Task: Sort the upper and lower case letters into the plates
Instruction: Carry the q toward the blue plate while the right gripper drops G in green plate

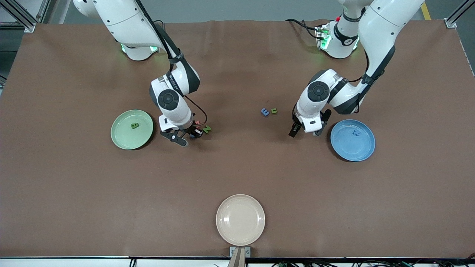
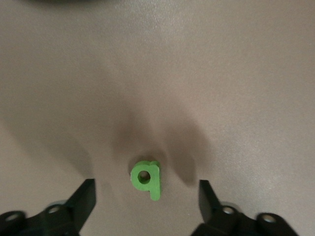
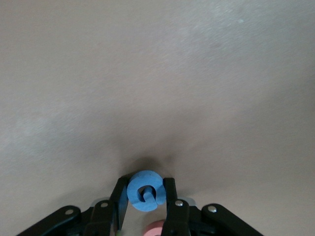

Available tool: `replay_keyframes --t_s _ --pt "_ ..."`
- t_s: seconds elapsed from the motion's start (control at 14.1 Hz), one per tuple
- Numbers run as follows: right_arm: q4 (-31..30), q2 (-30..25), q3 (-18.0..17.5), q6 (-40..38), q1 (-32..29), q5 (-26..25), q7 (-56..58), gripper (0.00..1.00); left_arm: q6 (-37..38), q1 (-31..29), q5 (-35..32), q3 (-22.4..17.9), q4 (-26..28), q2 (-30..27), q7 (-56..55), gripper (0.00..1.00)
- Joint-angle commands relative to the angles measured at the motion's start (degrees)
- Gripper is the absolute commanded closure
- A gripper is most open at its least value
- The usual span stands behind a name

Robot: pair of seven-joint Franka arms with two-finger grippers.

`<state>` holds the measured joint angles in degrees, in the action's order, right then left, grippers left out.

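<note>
Here the right arm reaches down from its base and bends low over the brown desk (image 1: 237,174), its right gripper (image 1: 191,134) just beside the pale green plate (image 1: 122,139), on that plate's side toward the desk's middle. Its jaws are pinched on a blue G letter (image 3: 144,191); a pink-red piece (image 3: 156,228) shows just under them, and a green N (image 1: 206,129) lies on the desk beside the gripper. A green B (image 1: 135,125) lies in the pale green plate.

The left arm folds down toward the blue plate (image 1: 365,146), with the left gripper (image 1: 305,131) low over the desk just beside it. Its jaws stand spread wide, and a green q-shaped letter (image 2: 146,178) lies flat on the desk between them, untouched. A small blue x (image 1: 356,133) lies in the blue plate.

Between the two arms, a blue letter (image 1: 265,112) and a green letter (image 1: 274,110) lie side by side on the desk. A cream-white plate (image 1: 240,220) sits nearest the front camera.
</note>
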<state>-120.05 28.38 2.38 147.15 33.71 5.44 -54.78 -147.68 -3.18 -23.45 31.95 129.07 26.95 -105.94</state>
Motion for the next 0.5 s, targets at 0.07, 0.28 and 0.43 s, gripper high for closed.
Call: replay_keyframes --t_s 0.07,0.28,0.43 --pt "-1.93 -6.83 -0.27 -7.74 -6.27 -0.96 8.26 1.0 -1.65 -0.42 -1.6 0.04 0.4 0.73 -1.37 0.32" --pt "-6.76 -12.1 -0.27 -8.37 -12.77 -1.04 19.32 1.0 -2.0 -0.51 -1.6 -0.04 0.4 0.91 -1.29 0.43" --pt "-9.66 -14.22 -0.27 -8.29 -16.46 -1.31 25.57 1.0 -2.0 -0.51 -2.47 -0.3 0.4 1.08 -1.29 0.44"
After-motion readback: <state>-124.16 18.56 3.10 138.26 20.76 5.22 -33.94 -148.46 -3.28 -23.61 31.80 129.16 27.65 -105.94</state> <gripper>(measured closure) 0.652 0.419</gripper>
